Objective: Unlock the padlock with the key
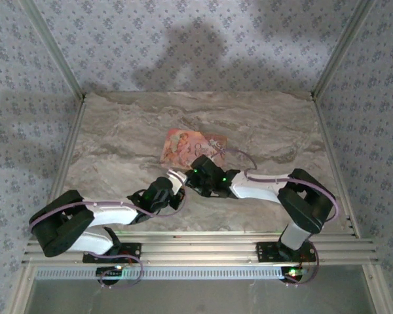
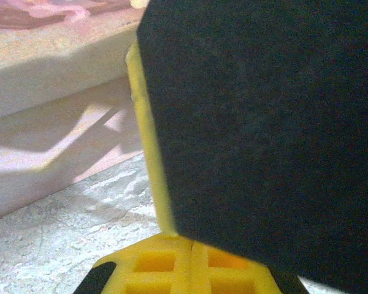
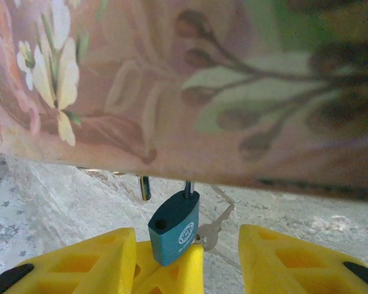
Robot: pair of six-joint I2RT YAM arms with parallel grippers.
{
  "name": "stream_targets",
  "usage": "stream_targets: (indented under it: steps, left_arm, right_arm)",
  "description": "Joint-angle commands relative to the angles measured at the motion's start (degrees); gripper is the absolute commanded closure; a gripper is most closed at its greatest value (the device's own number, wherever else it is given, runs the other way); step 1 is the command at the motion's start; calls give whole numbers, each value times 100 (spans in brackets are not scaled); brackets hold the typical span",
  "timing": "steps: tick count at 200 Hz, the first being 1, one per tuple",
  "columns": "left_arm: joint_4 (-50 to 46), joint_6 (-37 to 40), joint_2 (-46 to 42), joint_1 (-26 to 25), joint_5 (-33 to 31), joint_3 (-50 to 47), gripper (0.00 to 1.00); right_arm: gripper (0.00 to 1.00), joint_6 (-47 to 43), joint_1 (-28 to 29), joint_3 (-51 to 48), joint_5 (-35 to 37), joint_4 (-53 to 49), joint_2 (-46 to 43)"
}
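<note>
The pink box (image 1: 195, 145) lies on the marble table (image 1: 118, 131), and both grippers meet at its near edge.

From the right wrist, the padlock (image 3: 173, 226), a small blue-dark body, hangs just under the box's (image 3: 190, 92) lower edge. It is tilted, and a thin metal leg (image 3: 187, 187) rises from its top to that edge. A second metal pin (image 3: 145, 187) shows just left of it below the same edge, apart from the body.

The right gripper (image 3: 187, 245) stands open. Its yellow fingers (image 3: 80, 263) are spread to either side below the box, with the padlock between them and a clear gap on each side. The padlock's lower end overlaps a yellow piece (image 3: 172, 272) in the middle; whether they touch I cannot tell. A pale shape (image 3: 211, 234) lies just right of the padlock, either a key or a shadow.

The left gripper (image 2: 162, 184) is closed, its two yellow fingers pressed together just beside the box's (image 2: 55, 73) side wall. I cannot tell whether it pinches anything.

From above, the left gripper (image 1: 175, 176) sits at the box's near-left corner and the right gripper (image 1: 198, 162) at its near edge.
</note>
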Motion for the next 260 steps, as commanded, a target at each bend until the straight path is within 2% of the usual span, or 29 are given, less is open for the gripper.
stream_targets:
  steps: [1, 24, 45, 76, 91, 148, 178, 260]
  left_arm:
    - [-9, 124, -149, 44, -130, 93, 100]
    - [-22, 155, -188, 35, -147, 95, 100]
    - [-40, 195, -217, 33, -146, 104, 100]
    - [25, 195, -215, 26, -127, 98, 100]
    - [77, 170, -196, 26, -103, 95, 100]
    - [167, 23, -206, 47, -93, 69, 100]
    - [234, -94, -300, 153, 178, 52, 100]
    - [294, -95, -523, 272, 626, -18, 100]
  right_arm:
    - [55, -164, 33, 203, -91, -420, 173]
    - [62, -219, 44, 288, -100, -533, 253]
    - [63, -246, 47, 331, -99, -590, 277]
    - [54, -227, 62, 330, -96, -507, 296]
    - [54, -138, 65, 244, -61, -375, 243]
    - [56, 79, 75, -247, 822, -512, -848]
    - [54, 133, 129, -206, 1139, -747, -1216]
    - [53, 174, 229, 125, 752, -369, -358]
